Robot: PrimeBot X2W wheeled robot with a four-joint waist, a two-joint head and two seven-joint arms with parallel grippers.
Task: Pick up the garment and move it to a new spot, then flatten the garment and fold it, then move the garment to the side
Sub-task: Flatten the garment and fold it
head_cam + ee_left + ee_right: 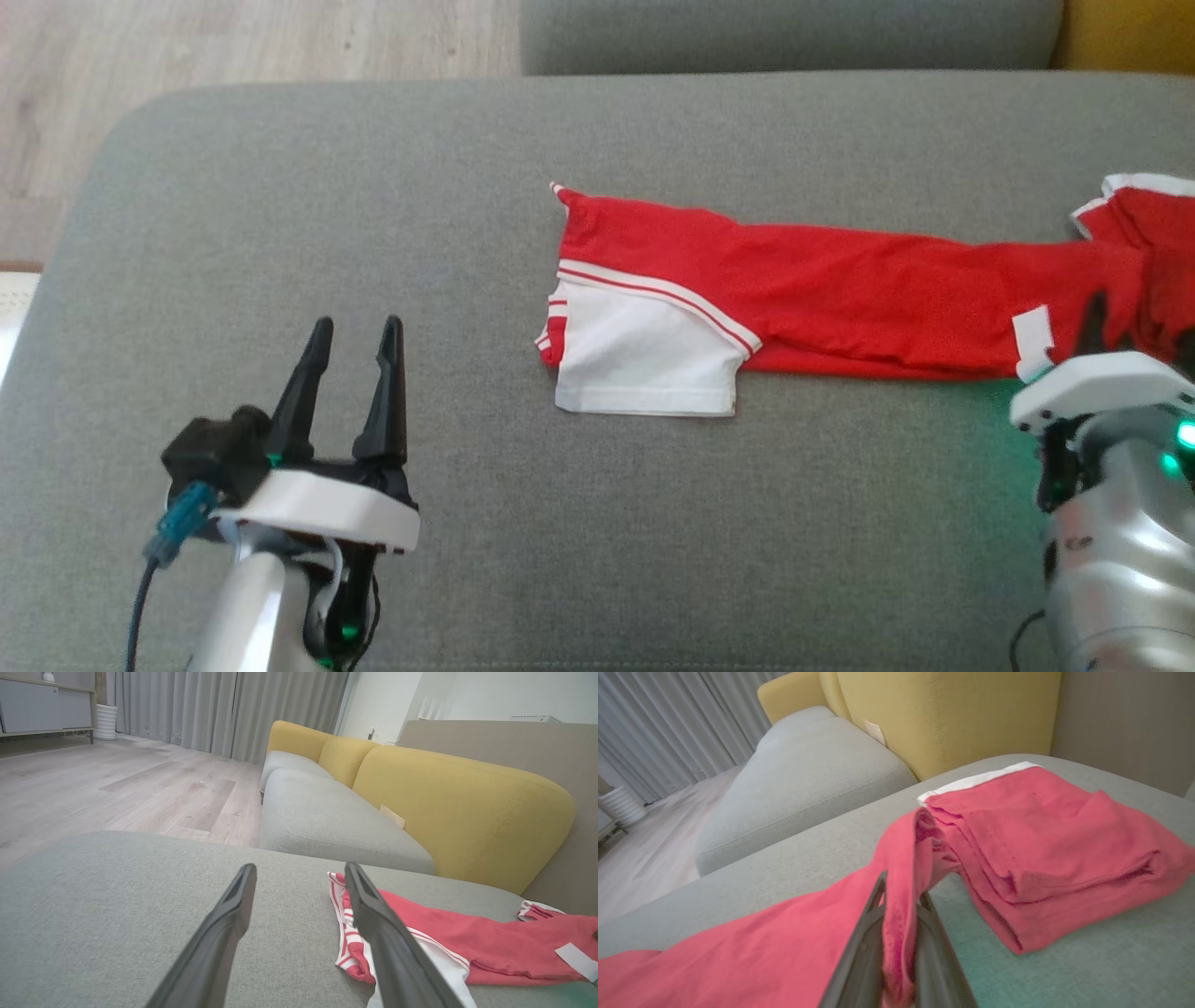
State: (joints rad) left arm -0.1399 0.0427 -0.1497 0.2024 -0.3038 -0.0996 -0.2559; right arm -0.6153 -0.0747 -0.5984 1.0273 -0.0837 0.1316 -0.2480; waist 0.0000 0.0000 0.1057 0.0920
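Red garment (840, 289) on grey cushion (373, 187)

Another red garment, folded beside the garment, is running off the right edge of the head view, so its far end is getting cut away. The right end effector (902, 895) is pinching a raised fold of the garment, and in the right wrist view red cloth is draping over the fingertips, hiding where they are meeting. In the head view one dark finger (1094, 322) is poking up against the garment while its partner is lying buried in the folds. In the left wrist view the left end effector (301, 877) is masking part of the garment's white sleeve. Beyond the garment, a pale tag (391, 815) on the yellow backrest (462, 812) is showing too small to read.
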